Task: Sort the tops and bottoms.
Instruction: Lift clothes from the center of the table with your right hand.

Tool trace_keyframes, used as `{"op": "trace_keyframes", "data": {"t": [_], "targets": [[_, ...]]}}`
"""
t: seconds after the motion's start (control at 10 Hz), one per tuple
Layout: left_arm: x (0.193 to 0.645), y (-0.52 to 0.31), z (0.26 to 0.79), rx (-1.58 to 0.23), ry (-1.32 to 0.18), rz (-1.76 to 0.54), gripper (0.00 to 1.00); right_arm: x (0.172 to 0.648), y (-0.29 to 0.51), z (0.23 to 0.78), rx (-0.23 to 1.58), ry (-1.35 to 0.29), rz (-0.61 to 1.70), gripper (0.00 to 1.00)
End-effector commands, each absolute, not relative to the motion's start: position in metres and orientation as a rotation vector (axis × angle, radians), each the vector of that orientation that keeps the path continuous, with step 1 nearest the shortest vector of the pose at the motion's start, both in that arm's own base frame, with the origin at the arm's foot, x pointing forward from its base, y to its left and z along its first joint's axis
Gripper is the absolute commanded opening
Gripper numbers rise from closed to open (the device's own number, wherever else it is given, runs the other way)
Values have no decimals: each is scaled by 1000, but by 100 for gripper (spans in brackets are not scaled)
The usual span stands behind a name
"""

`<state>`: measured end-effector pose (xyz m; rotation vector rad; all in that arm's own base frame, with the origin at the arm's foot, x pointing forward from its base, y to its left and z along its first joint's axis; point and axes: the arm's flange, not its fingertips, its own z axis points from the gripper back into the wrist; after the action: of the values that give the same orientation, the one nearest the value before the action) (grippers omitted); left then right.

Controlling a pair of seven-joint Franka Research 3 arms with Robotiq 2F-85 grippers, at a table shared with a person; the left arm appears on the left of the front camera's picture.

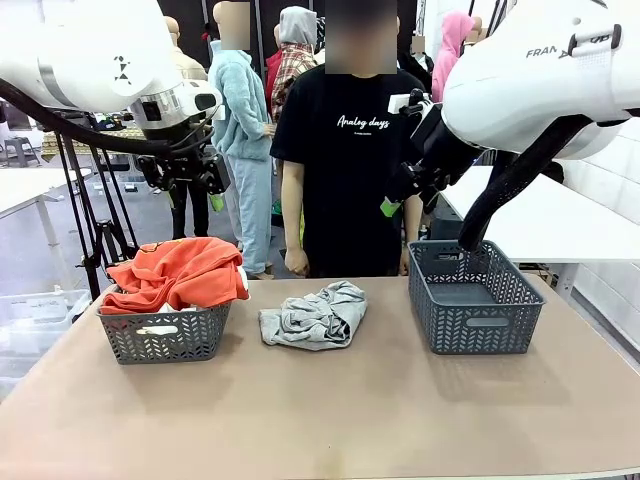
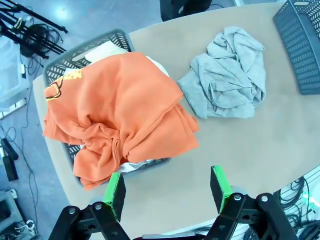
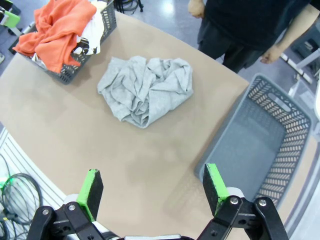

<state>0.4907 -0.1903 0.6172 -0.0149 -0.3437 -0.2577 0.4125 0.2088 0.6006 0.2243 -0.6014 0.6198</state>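
**Grey garment loose on table; both grippers open and empty**

Position. The light grey garment (image 1: 314, 316) lies crumpled on the table (image 1: 320, 410) at centre frame in the front view, between the left basket (image 1: 165, 332) and the right basket (image 1: 473, 298), touching neither. The orange-red garment (image 1: 180, 272) is heaped over the left basket, spilling past its rim; a white garment (image 3: 92, 30) shows beneath it in the right wrist view. A pale yellow item cannot be made out with certainty. The right basket appears to hold nothing.

Grippers. The left gripper (image 2: 167, 191) hangs above the left basket with jaws spread and nothing between them. The right gripper (image 3: 152, 190) hovers above the table near the right basket, likewise spread and empty.

Handling assessment. All garments look soft, light and limp, with no fragility. The grey piece is bunched into raised folds; a pinch on a high ridge near its middle should lift it, though it will likely unfurl and trail. The orange-red piece could snag the basket lattice or drag the white one along.

Markings. The person (image 1: 350, 150) standing behind the table wears a black T-shirt with white script reading "Analog days". The right arm casing shows "FRA", partly cut off.
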Motion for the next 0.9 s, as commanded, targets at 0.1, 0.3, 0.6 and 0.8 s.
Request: {"op": "trace_keyframes", "data": {"t": [0.1, 0.3, 0.6, 0.8], "targets": [[425, -139, 649, -120, -422, -358, 88, 410, 207, 597, 224, -594, 617, 100], [378, -90, 663, -224, -517, -309, 88, 410, 207, 597, 224, -594, 617, 100], [369, -84, 676, -204, -551, -343, 88, 410, 207, 597, 224, -594, 617, 100], [354, -73, 686, -200, -544, -302, 88, 413, 208, 601, 224, -602, 619, 100]]}}
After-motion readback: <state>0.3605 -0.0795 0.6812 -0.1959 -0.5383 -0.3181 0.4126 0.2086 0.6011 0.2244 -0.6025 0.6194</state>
